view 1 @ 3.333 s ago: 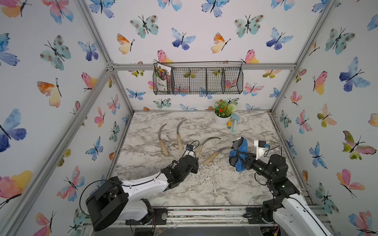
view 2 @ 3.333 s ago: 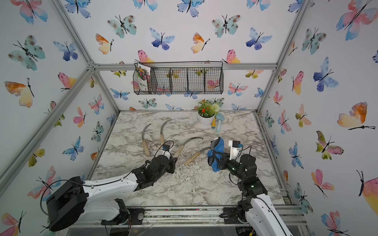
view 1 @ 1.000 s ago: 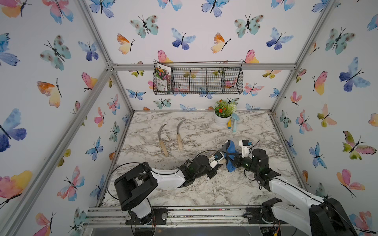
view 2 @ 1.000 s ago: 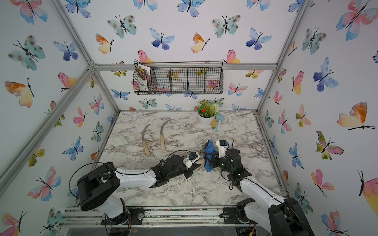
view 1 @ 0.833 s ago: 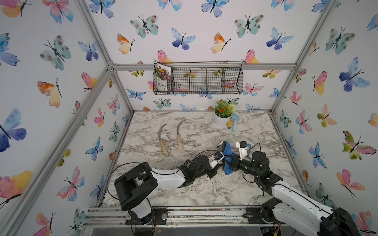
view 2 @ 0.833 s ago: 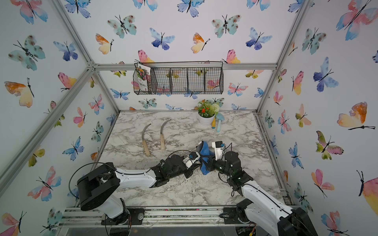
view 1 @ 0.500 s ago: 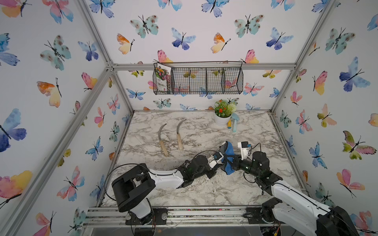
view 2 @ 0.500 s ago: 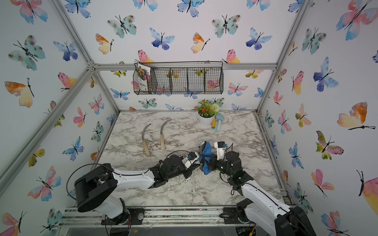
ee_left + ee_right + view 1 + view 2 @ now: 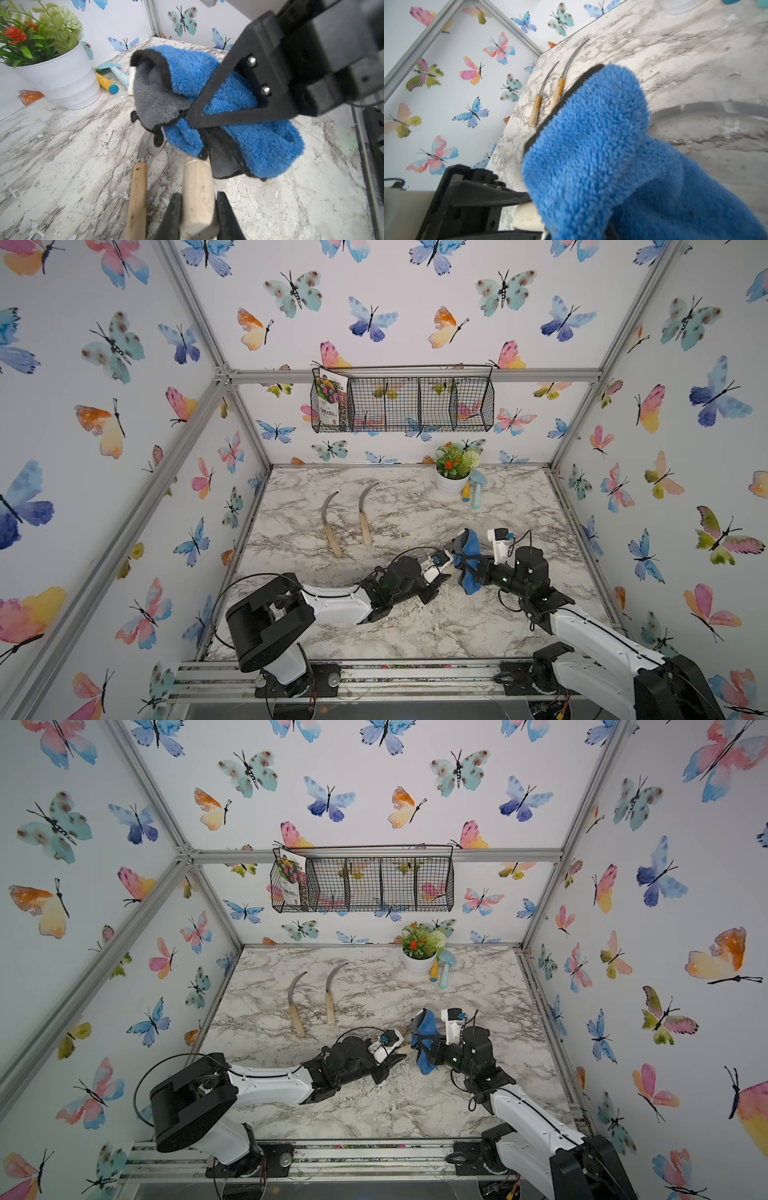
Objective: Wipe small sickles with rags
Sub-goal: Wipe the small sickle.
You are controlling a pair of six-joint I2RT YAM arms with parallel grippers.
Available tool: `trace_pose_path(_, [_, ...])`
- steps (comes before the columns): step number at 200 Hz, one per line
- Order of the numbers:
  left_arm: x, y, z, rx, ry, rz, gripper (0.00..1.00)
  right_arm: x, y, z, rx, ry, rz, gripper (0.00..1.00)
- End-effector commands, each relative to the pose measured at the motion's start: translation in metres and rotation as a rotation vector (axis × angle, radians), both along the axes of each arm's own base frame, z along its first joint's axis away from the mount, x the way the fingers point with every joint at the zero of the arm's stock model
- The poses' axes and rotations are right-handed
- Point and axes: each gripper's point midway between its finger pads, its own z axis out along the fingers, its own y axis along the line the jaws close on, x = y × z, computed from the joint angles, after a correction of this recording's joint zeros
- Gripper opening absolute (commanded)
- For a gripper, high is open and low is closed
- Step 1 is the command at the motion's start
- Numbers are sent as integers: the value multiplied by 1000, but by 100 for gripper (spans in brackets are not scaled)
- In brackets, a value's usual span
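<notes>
Left tool point(image 9: 198, 216) clamps one sickle point(image 9: 197, 182) by its wooden handle. Right tool point(image 9: 197, 124) pinches the blue rag point(image 9: 187, 68) over its blade. Second sickle point(image 9: 137, 187) lies alongside on worktop point(image 9: 62, 155).

Both arms stretch low, wrists nearly meeting; left fingers point(image 9: 172, 220) and right fingers point(image 9: 228, 120) clamped

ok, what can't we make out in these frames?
- Blade of the held sickle: left wrist view, wrapped in the rag.
- Blade tip of the neighbouring sickle: same view, under the rag.
- Fingertips of the right end effector: right wrist view, buried in the rag.
- Print on the seed packet: both top views, too small.
</notes>
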Motion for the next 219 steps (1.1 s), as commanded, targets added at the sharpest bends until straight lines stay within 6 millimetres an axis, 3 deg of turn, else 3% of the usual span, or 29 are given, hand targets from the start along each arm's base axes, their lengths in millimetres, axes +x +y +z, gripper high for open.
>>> trace_pose_path(1, [3, -9, 18, -53, -36, -21, 0, -12, 25, 26, 19, -59, 70, 2])
trace_pose_path(23, [3, -8, 16, -53, -37, -16, 0, -21, 39, 25, 35, -56, 124, 2])
trace_pose_path(47, [3, -9, 14, -52, -31, -15, 0, -10, 33, 8, -18, -39, 64, 2])
trace_pose_path(81, [5, -6, 13, -58, -34, 4, 0, 13, -5, -9, -118, -38, -126, 2])
trace_pose_path(114, [4, -2, 15, -64, -36, 3, 0, 27, -35, -17, -111, -4, -189, 2])
trace_pose_path(160, [9, -2, 13, -57, -32, 19, 0, 25, -7, -13, -117, 6, -100, 2])
trace_pose_path(193, [9, 3, 16, -71, -35, 31, 0, -4, 33, 6, -80, -43, 27, 2])
trace_pose_path(219, [8, 6, 18, -73, -32, 35, 0, -9, 32, 2, -89, -57, 29, 2])
